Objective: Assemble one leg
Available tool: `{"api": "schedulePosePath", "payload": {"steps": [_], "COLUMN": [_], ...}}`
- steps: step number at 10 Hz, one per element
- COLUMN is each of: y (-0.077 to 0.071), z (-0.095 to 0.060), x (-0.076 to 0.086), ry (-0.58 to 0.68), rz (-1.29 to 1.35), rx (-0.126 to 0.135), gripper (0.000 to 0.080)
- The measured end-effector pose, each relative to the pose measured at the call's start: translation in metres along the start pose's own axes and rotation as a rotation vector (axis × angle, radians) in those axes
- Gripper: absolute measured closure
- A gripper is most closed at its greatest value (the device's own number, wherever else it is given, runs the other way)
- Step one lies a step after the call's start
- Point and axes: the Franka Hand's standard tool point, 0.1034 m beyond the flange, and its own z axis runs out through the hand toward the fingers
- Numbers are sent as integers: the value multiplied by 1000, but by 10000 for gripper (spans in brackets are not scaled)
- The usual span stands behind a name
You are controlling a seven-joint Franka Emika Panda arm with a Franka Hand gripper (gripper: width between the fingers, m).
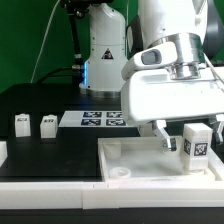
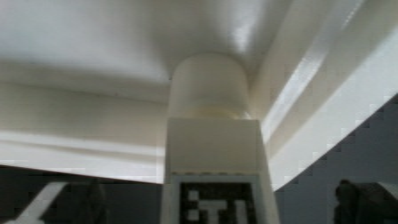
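Note:
A white leg [image 1: 197, 142] with a black-and-white tag stands upright on the right part of the wide white plate [image 1: 140, 153] at the front. My gripper [image 1: 188, 138] hangs over it, open, with the leg between the fingers. One finger [image 1: 158, 131] shows to the exterior view's left of the leg, apart from it. In the wrist view the leg [image 2: 214, 130] fills the middle, and the dark fingertips [image 2: 43, 205] stand off both its sides with gaps. My gripper [image 2: 210, 212] holds nothing. Whether the leg sits in a socket is hidden.
Two more legs [image 1: 22, 122] [image 1: 47, 124] stand on the black table at the exterior view's left, and part of another white piece [image 1: 2, 151] shows at the left edge. The marker board [image 1: 100, 119] lies behind the plate. A round socket [image 1: 120, 172] shows at the plate's front corner.

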Motion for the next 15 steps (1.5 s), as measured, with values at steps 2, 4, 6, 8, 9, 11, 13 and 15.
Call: {"api": "schedulePosePath", "payload": {"steps": [2, 4, 6, 8, 9, 11, 13, 15], "y": [0, -2, -7, -8, -6, -1, 0, 2], "z": [-12, -13, -10, -11, -13, -25, -25, -24], "x": [10, 11, 4, 6, 3, 1, 6, 8], "ry": [-4, -53, -132, -319, -410, -630, -637, -635], "rz": [10, 7, 7, 28, 81, 96, 91, 78], "rx": [-2, 12, 32, 69, 61, 10, 6, 11], "gripper": [151, 151, 151, 151, 151, 151, 151, 151]}}
